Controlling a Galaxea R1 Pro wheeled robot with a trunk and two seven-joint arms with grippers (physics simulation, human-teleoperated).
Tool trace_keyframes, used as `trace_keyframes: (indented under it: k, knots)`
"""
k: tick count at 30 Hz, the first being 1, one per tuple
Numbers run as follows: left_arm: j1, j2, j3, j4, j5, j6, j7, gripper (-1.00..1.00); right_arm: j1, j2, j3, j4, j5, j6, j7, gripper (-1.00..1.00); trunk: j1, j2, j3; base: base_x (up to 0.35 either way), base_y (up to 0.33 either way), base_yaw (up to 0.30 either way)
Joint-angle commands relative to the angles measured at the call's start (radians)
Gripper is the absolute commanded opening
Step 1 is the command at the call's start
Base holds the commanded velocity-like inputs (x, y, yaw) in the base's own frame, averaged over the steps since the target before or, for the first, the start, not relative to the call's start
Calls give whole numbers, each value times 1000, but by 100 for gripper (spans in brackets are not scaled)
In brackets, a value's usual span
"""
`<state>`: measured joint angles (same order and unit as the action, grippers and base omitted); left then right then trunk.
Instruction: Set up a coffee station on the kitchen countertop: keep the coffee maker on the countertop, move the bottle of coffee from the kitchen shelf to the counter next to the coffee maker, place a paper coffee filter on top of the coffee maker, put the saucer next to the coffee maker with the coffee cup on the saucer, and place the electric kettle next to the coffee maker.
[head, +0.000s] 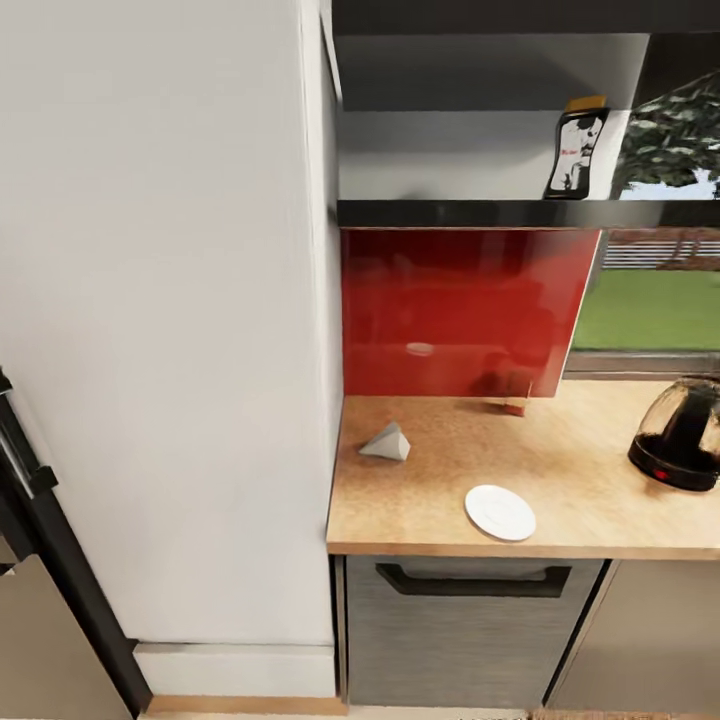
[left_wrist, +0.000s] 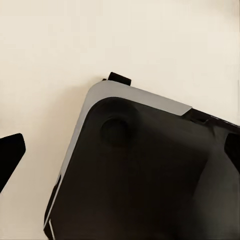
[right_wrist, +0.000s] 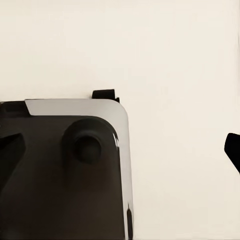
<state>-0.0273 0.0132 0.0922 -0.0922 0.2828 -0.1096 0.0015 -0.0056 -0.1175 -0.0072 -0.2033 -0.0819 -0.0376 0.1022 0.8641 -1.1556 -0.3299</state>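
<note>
No readable text anywhere, bottle of coffee (head: 577, 153) on the kitchen shelf (head: 520, 212) bore a white pictured label with small red marks too blurred to read, electric kettle (head: 683, 434) base showed a red mark, no legible characters

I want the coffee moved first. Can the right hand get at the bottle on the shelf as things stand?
Probably yes, after a long reach up. The bottle of coffee stands alone near the front edge of the kitchen shelf, nothing before it. The electric kettle sits lower on the countertop.
</note>
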Motion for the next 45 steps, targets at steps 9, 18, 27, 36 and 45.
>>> trace_keyframes:
  k: [9,18,27,36,45]
  knots:
    - [0,0,5,0,-4,-23,0,100,-1,4,1,1,-6,-3,5,100,-35,63,32,0,0,-209]
    - [0,-2,-1,4,-10,-57,0,100,-1,3,4,1,-4,-4,5,100,-69,126,61,0,0,-19]
    - [0,-2,-2,5,-10,-62,0,100,-1,1,4,1,-7,-4,5,100,-104,189,89,0,0,-228]
    - [1,-2,-2,5,-10,-62,0,100,-1,6,4,1,-6,-4,5,100,-138,252,117,0,0,-264]
    - [1,-6,-3,23,-11,-200,-2,100,-1,9,6,1,-5,-4,-4,100,-150,273,127,0,0,-7]
